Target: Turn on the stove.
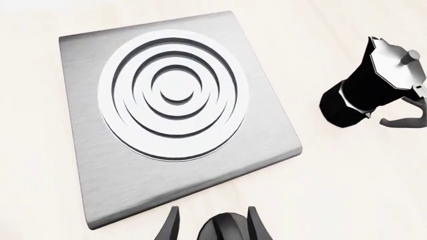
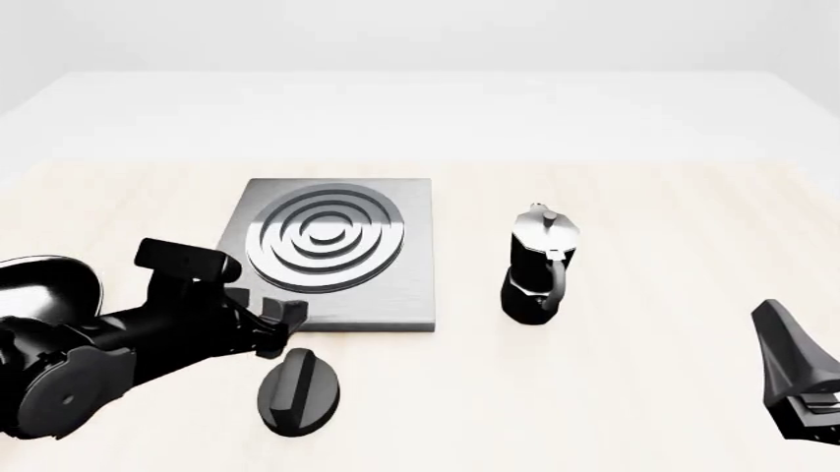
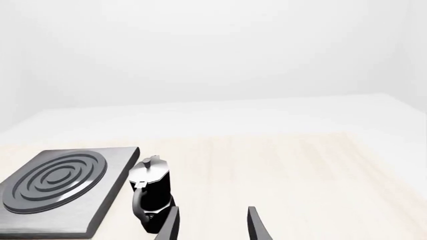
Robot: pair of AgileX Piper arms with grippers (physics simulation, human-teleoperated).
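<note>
So the flat rectangular brushed-grey metal stove [image 2: 393, 295] with the concentric silver burner rings is sitting on the pale wood-look desk [image 2: 656, 216], a bit left of centre in the front view. Its separate black oval ridged knob [image 2: 298, 391] is lying on the desk just off the stove's near edge, not touching the slab as far as I can tell.

The left claw [image 2: 270, 320] is hanging right over that near edge, just behind and above the knob. In the left wrist view the two fingers [image 1: 170, 227] are standing spread apart with the knob [image 1: 225, 227] showing between them, but I can't tell whether they're actually touching it, so it's looking open and not gripping anything.

The black-and-silver moka pot [image 2: 538, 270] is standing upright on the desk to the right of the stove, near it but apart.

The right claw [image 3: 212, 225] is sitting way off at the lower right of the front view, well apart from everything. Its fingers are parted too, nothing between them, and the moka pot [image 3: 150, 195] is showing just beyond one fingertip
</note>
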